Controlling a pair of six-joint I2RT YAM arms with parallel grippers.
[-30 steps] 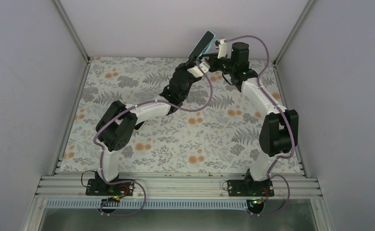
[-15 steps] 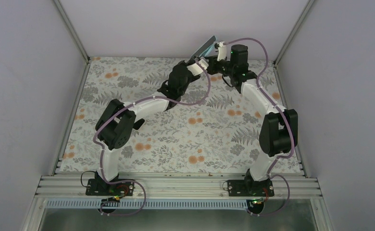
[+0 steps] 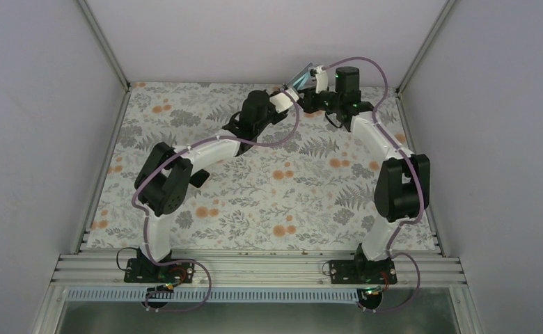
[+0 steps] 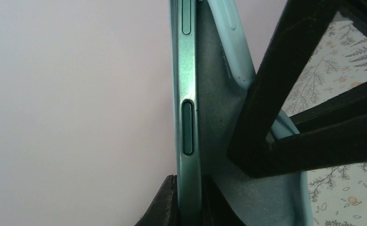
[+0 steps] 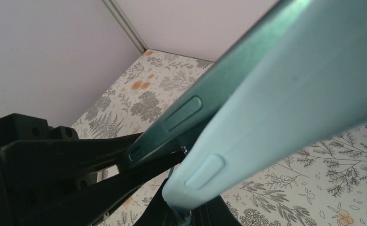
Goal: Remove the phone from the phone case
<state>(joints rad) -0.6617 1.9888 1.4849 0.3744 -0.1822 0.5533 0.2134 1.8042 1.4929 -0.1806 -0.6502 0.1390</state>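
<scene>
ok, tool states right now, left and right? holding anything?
Left tool: closed, gripping the phone by its edge.
Right tool: closed, gripping the phone case.

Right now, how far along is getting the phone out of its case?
Done: the buttoned edge of the phone stands clear of the case, with a gap between them. In hand: the left gripper clamps the phone and the right gripper clamps the case, both above the table. Left: pulling them fully apart; they look joined at the end away from the grippers.
</scene>
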